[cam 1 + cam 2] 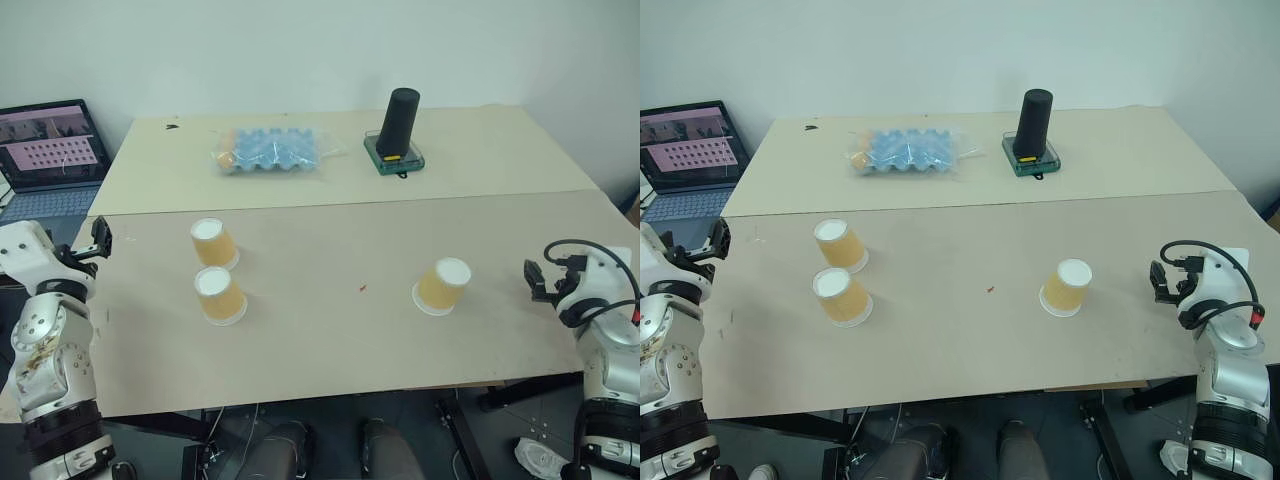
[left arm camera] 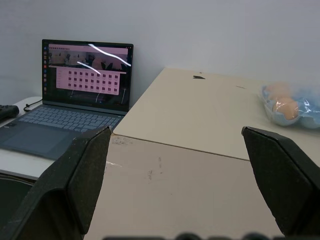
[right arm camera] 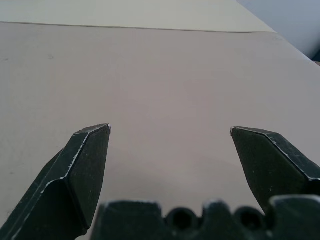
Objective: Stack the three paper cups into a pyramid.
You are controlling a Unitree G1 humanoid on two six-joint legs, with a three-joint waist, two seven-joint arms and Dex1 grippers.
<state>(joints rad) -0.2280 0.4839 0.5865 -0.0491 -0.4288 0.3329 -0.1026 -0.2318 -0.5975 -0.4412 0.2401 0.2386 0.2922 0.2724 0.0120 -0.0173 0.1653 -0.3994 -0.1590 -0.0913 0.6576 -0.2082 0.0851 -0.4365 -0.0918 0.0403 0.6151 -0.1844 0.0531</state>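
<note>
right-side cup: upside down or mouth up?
Upside down. The lone cup near the right gripper stands wide rim on the table, white base up.

Two pale beige rectangular tabletops butt together along a seam before a plain white wall. On a lower white desk beside them, an open grey laptop shows a pink screen. The floor below is dark.

tan-orange paper cups, white bases; black cylinder; blue egg tray.
</note>
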